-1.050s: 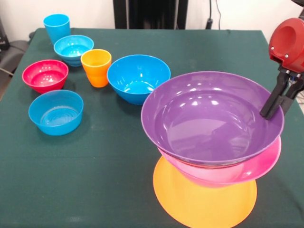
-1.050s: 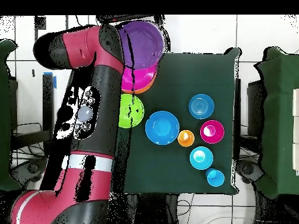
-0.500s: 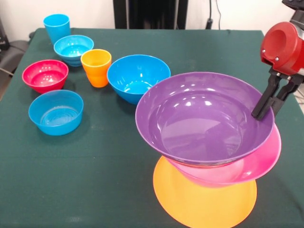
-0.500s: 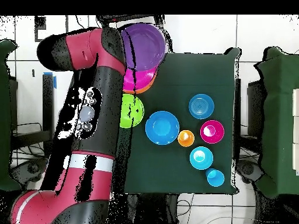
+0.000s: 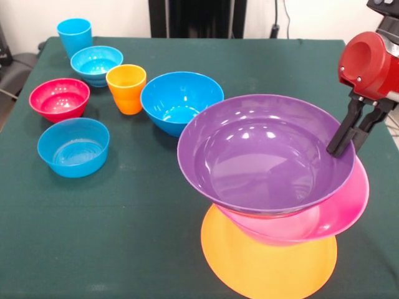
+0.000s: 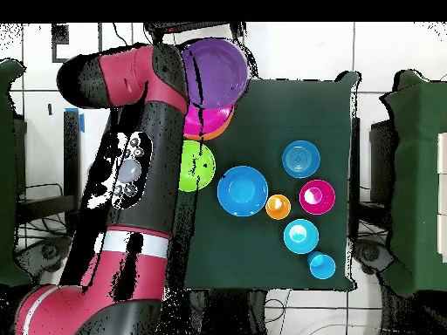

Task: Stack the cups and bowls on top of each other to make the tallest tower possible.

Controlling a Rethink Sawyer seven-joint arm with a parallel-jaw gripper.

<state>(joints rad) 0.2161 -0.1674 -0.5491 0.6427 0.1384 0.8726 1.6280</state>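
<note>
My gripper is shut on the right rim of the large purple bowl, with one finger inside the rim and one outside. The purple bowl hangs tilted just over the pink bowl, which rests on the big orange plate. The pink bowl and a sliver of the orange plate also show in the overhead view. There a green bowl sits beside my arm. The orange cup and light blue cup stand upright at the left.
A large blue bowl sits next to the orange cup. A red bowl and two small light blue bowls lie at the left. My arm hides the table's edge overhead.
The gripper and the purple bowl have shifted a little to the left in the front view, over the pink bowl. The other bowls and cups have not moved.
</note>
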